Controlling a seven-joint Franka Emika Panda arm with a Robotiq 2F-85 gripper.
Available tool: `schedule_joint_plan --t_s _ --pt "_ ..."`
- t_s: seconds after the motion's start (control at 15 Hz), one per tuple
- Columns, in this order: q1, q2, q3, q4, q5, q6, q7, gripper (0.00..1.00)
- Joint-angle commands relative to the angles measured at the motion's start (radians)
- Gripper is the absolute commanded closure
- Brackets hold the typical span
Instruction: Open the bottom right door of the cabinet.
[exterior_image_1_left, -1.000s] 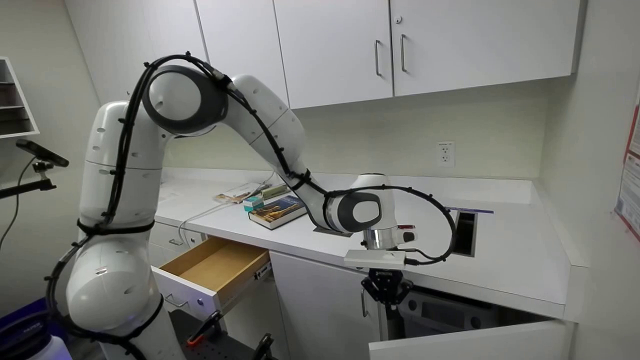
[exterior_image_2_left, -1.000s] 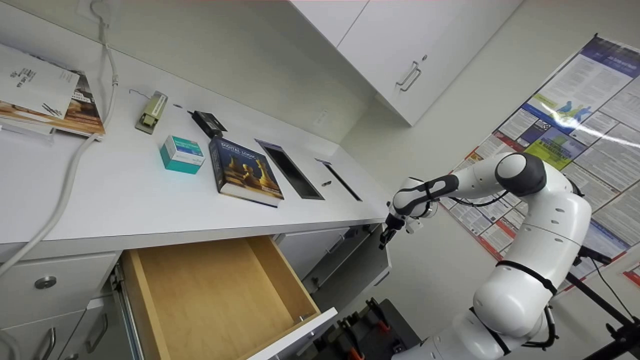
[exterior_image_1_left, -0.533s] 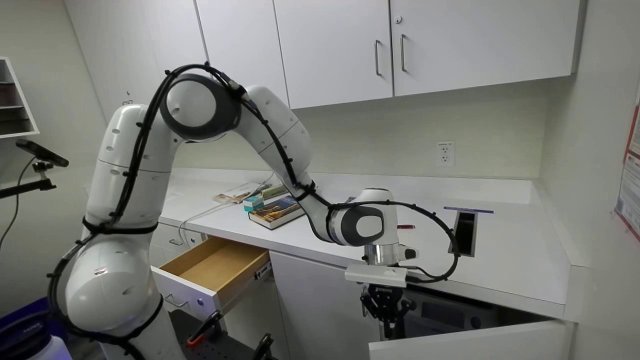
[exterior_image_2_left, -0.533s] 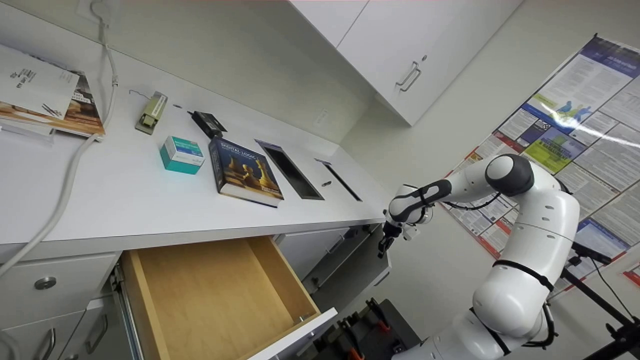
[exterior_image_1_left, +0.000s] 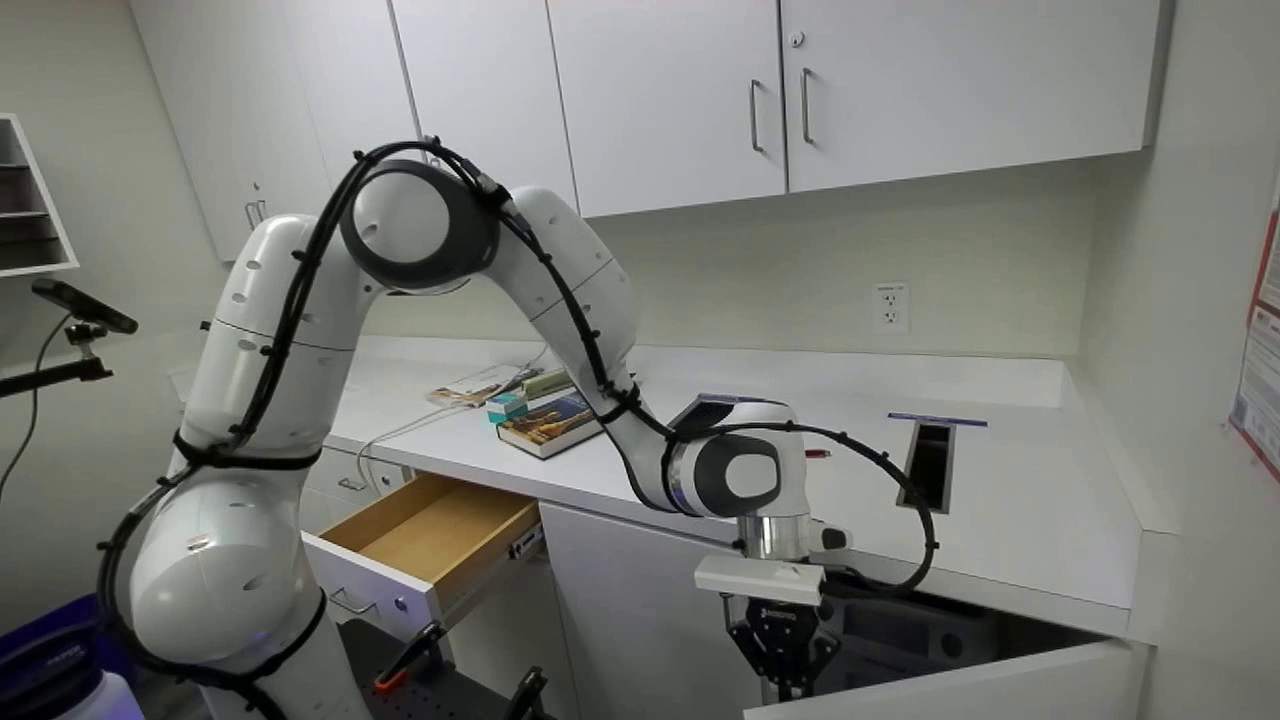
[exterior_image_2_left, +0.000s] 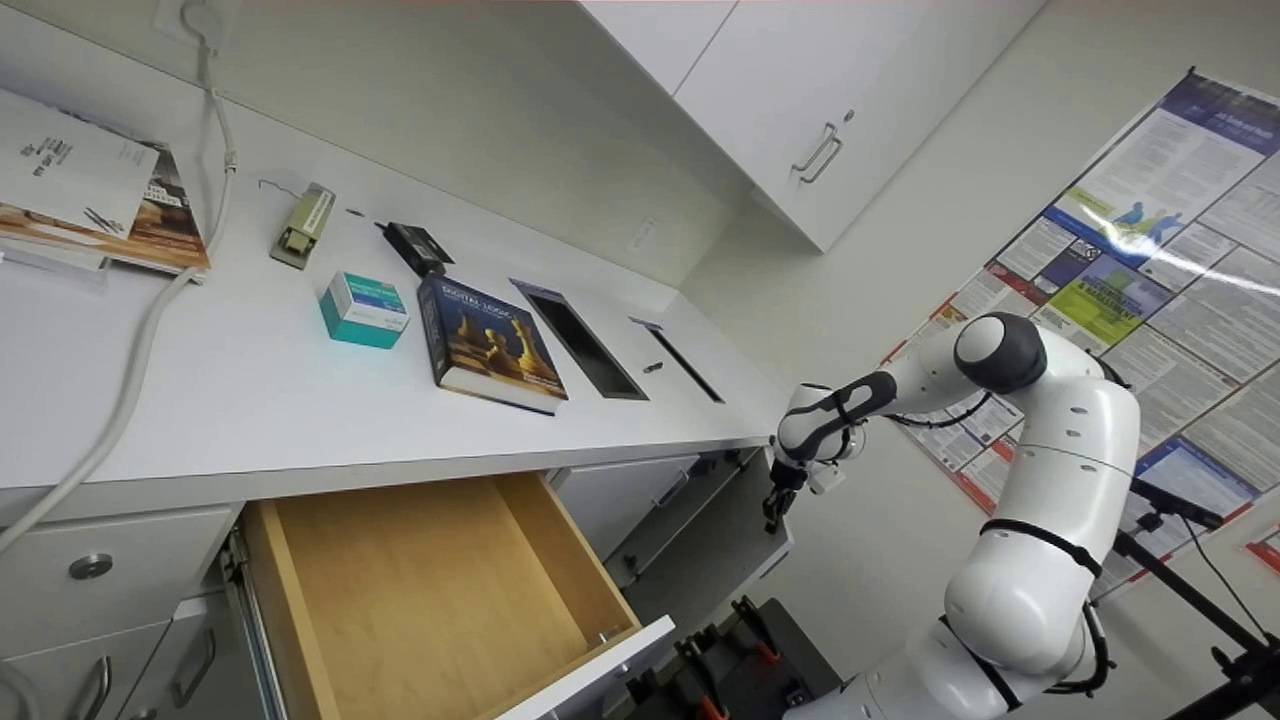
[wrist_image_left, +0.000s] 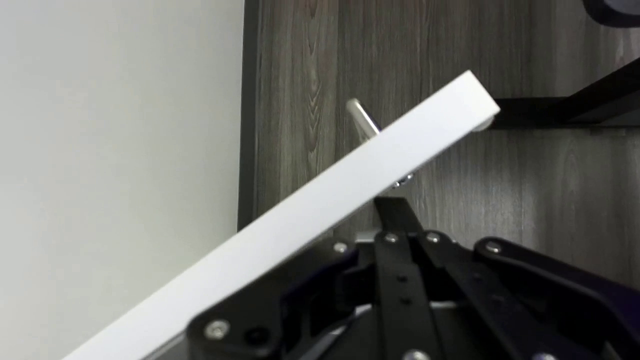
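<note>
The white arm (exterior_image_1_left: 405, 220) stands high, bent at its elbow, and its gripper (exterior_image_1_left: 789, 690) points downward. The fingers are together, just beside the inner face of the bottom right door (exterior_image_1_left: 980, 690), which stands partly open on the cabinet (exterior_image_1_left: 640, 600).

Base cabinet (exterior_image_1_left: 640, 590): in an exterior view, faced from the front, slightly above, well back, robot arm (exterior_image_1_left: 410, 220) between.
Open drawer (exterior_image_2_left: 430, 600): in an exterior view, near and from above, looking along the base cabinet toward the wall poster (exterior_image_2_left: 1170, 190), tilted.
Bottom right door (wrist_image_left: 292, 222): wrist view, close over its top edge, facing the floor (wrist_image_left: 305, 75).
Bottom right door, open drawer: shared by both exterior views.
</note>
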Motion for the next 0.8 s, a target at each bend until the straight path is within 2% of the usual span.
schedule_joint_plan --t_s 0.0,0.27,0.4,0.53,0.73 --pt "0.005 0.039 -0.064 0.023 -0.093 -0.03 0.097 1.0" --pt "-0.004 0.083 -0.138 0.035 -0.175 -0.022 0.195 1.0" --pt "-0.023 0.093 -0.143 0.039 -0.176 -0.015 0.201 1.0" --pt "-0.059 0.079 -0.11 0.033 -0.136 -0.002 0.153 1.0" --pt "-0.157 0.004 0.013 0.003 0.035 0.001 0.005 1.0"
